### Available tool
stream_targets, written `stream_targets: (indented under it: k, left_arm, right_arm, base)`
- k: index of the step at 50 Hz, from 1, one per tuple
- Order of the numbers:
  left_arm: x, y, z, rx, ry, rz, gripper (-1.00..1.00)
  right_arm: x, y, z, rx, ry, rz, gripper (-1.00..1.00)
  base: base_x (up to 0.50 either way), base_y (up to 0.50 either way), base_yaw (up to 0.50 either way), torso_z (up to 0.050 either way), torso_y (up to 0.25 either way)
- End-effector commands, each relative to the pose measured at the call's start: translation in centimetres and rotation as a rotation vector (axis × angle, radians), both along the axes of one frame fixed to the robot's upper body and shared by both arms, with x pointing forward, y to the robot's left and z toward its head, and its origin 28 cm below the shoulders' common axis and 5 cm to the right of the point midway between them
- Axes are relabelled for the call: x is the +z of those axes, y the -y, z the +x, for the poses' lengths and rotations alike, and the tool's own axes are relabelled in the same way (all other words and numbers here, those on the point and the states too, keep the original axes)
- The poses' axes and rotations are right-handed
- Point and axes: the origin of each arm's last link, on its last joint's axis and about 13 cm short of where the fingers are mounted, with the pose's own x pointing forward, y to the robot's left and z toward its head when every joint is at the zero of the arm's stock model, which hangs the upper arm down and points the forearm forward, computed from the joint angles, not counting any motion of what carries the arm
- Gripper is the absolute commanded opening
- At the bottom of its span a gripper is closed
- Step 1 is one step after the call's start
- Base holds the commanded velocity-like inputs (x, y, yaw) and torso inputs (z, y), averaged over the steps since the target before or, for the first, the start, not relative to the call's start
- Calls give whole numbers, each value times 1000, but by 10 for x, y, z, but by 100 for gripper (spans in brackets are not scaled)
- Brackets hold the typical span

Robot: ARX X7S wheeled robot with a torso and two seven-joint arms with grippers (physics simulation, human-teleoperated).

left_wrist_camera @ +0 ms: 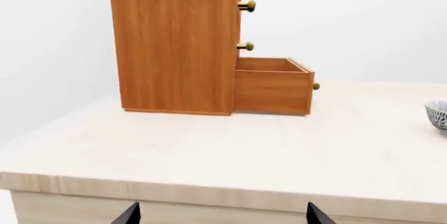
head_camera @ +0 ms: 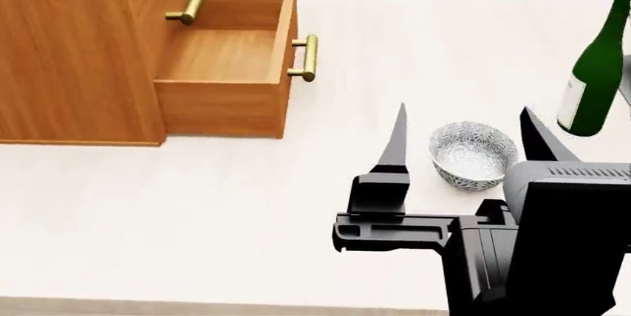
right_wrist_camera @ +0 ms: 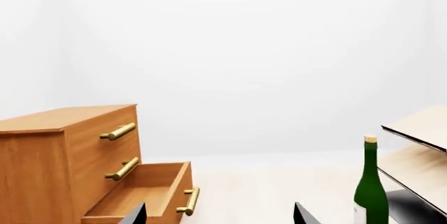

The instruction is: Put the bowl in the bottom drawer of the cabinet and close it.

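item: bowl (head_camera: 473,155), upright on the desk (head_camera: 197,213) below and beyond my right tool's (head_camera: 463,135) spread fingers, apart from the open bottom drawer (head_camera: 222,57). i judge it light, rigid, slick and chippable; best pinched across the rim. right arm high, tool levelled forward, nothing clamped; left tool (left_wrist_camera: 222,214) also apart.

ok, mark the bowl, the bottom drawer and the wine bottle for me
bowl (head_camera: 471,155): head view, patterned inside wall.
bottom drawer (head_camera: 219,54): head view, bare floor of the open drawer.
wine bottle (head_camera: 595,72): head view, green body above the label.
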Motion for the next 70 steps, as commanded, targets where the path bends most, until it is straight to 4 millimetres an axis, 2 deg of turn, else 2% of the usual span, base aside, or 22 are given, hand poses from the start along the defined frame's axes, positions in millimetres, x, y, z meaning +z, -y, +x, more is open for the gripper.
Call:
stream_targets:
  k: [1,4,5,7,15,20,22,24,26,34,35,39,42,43,48,50,52,58,60,62,70]
  left_arm:
    - [2,0,1,-3,-1,-3,100]
    - [-1,0,1,-3,-1,-4,100]
    - [6,0,1,0,-2,-5,100]
    - [0,0,0,-1,-1,-2,100]
    - [0,0,-1,-2,-1,-3,100]
    - [7,1,-1,-1,1,-1,100]
    - [2,0,-1,-2,0,-4,100]
    - [7,0,0,-2,0,-5,100]
    - [1,0,-1,-2,0,-5,100]
    - [1,0,-1,-1,1,-3,100]
    - [8,0,0,-1,1,-3,100]
    - [1,0,0,-1,1,-2,100]
    - [8,0,0,-1,1,-2,100]
    - [2,0,0,-1,1,-2,100]
    - [2,1,-1,0,2,-1,100]
    - [9,1,-1,0,2,-1,100]
    - [1,0,-1,0,3,0,100]
    - [1,0,-1,0,3,-1,100]
    - [9,1,-1,0,3,-2,100]
    - [2,0,-1,0,3,-3,100]
    - [1,0,-1,0,4,-2,100]
  right_arm:
    - [-1,-1,0,9,-6,3,100]
    - [-2,-1,0,10,-8,8,100]
    - [-2,-1,0,10,-8,8,100]
    - [-2,-1,0,7,-9,10,100]
    - [-2,-1,0,7,-10,14,100]
    - [-3,-1,1,4,-13,14,100]
    - [-2,-1,1,4,-12,14,100]
    - [-3,-1,1,4,-14,18,100]
    - [-3,-1,1,3,-14,18,100]
    - [-4,-1,1,3,-15,16,100]
    - [-4,-1,1,4,-16,17,100]
    - [-4,-1,1,5,-16,18,100]
    - [-4,-1,1,6,-16,16,100]
    - [-5,-1,1,4,-20,18,100]
    - [-6,1,3,-6,-40,46,100]
    - [-7,2,3,0,-35,54,100]
    - [-8,0,3,27,-28,52,100]
    - [-9,0,5,21,-32,53,100]
    - [-10,0,5,19,-32,53,100]
    - [-9,1,5,16,-30,56,100]
    - [-10,0,5,20,-32,56,100]
  base:
    - [0,391,0,0,0]
    - [0,391,0,0,0]
    - [0,391,0,0,0]
    - [0,391,0,0,0]
    - [0,394,0,0,0]
    - [0,392,0,0,0]
    - [0,391,0,0,0]
    - [0,391,0,0,0]
    - [0,391,0,0,0]
    - [0,395,0,0,0]
    - [0,391,0,0,0]
    - [0,394,0,0,0]
    - [0,393,0,0,0]
    - [0,395,0,0,0]
    - [0,237,0,0,0]
    - [414,0,0,0,0]
    - [477,0,0,0,0]
    - [500,0,0,0,0]
    - [500,0,0,0,0]
    - [500,0,0,0,0]
    - [494,0,0,0,0]
